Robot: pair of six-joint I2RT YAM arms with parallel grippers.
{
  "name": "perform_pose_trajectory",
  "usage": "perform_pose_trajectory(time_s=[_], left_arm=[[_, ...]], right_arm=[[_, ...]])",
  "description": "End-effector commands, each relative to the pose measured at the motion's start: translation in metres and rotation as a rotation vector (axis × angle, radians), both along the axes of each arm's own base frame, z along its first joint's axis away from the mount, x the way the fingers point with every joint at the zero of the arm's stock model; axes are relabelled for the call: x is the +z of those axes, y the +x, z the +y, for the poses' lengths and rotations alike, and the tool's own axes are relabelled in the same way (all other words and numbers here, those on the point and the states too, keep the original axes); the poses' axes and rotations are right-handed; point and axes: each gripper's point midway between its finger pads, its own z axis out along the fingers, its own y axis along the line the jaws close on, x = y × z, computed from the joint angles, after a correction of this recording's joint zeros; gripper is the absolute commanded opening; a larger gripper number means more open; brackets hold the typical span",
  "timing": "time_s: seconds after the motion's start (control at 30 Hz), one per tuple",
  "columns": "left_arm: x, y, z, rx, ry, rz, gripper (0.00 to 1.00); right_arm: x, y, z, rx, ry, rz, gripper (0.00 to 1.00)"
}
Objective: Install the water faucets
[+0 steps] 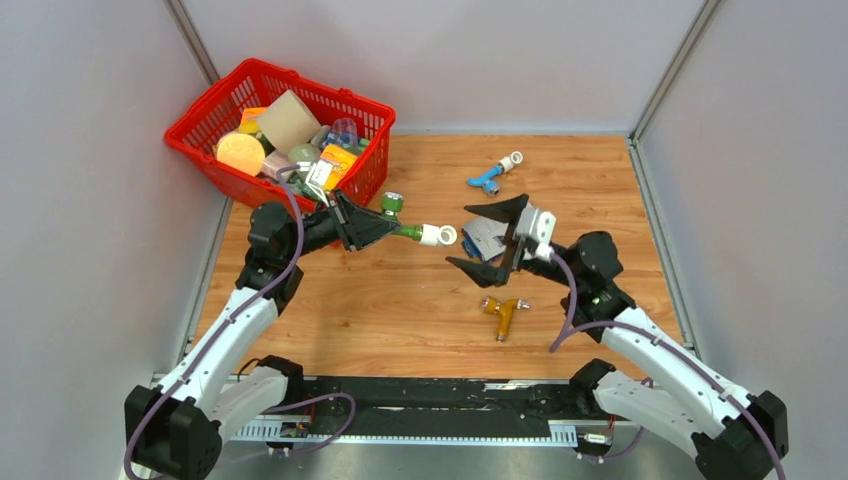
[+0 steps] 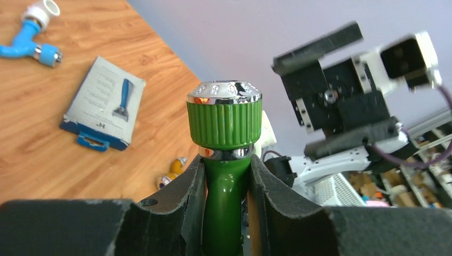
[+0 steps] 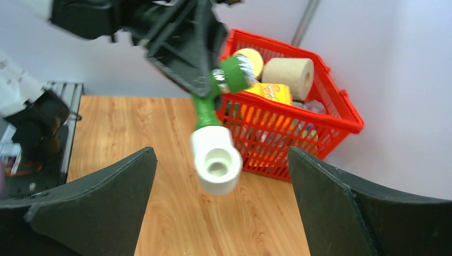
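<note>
We hold the green faucet (image 1: 408, 232) clenched in the left gripper (image 1: 375, 228) above mid-table, white fitting (image 1: 440, 235) pointing to 3 o'clock; the right gripper (image 1: 462, 236) gapes there. We should centre it coaxially on the fitting before closing.

No print can be read (the grey razor packet (image 2: 104, 101) bears only blurred marks).

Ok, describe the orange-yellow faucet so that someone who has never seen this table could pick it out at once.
On the wooden table, look just nearer the arm bases than the open right gripper. The orange-yellow faucet lies alone on bare wood, a T shape with silvery ends. The blue faucet lies far back, and the green faucet is clamped in the left gripper.
</note>
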Motion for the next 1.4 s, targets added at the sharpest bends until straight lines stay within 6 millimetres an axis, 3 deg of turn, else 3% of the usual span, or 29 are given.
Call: perform_pose_trajectory(time_s=[0.0,0.1,0.33,0.6,0.77,1.03,1.27,1.37], left_arm=[[0.022,-0.001,0.000,-0.017,-0.077,0.059,0.00],[0.019,0.001,0.000,-0.015,-0.085,0.104,0.00],[0.022,-0.003,0.000,-0.033,-0.098,0.138,0.00],[0.036,-0.016,0.000,-0.071,-0.115,0.131,0.00],[0.040,-0.023,0.001,-0.092,-0.118,0.126,0.00],[0.051,-0.032,0.002,-0.115,-0.126,0.091,0.00],[0.059,-0.040,0.002,-0.140,-0.077,-0.093,0.00],[0.068,-0.043,0.003,-0.148,-0.054,-0.203,0.00]], right_arm=[[0.002,-0.032,0.004,0.006,-0.052,-0.351,1.00],[0.007,-0.047,0.011,-0.021,-0.057,-0.453,1.00],[0.004,-0.051,0.025,-0.165,-0.160,-0.595,1.00],[-0.007,-0.024,0.033,-0.393,-0.275,-0.715,0.95],[-0.010,-0.012,0.033,-0.467,-0.293,-0.731,0.82],[-0.008,-0.014,0.047,-0.412,-0.277,-0.686,0.65],[-0.004,-0.025,0.069,-0.134,-0.257,-0.448,0.56],[0.001,-0.020,0.068,-0.029,-0.185,-0.224,0.37]])
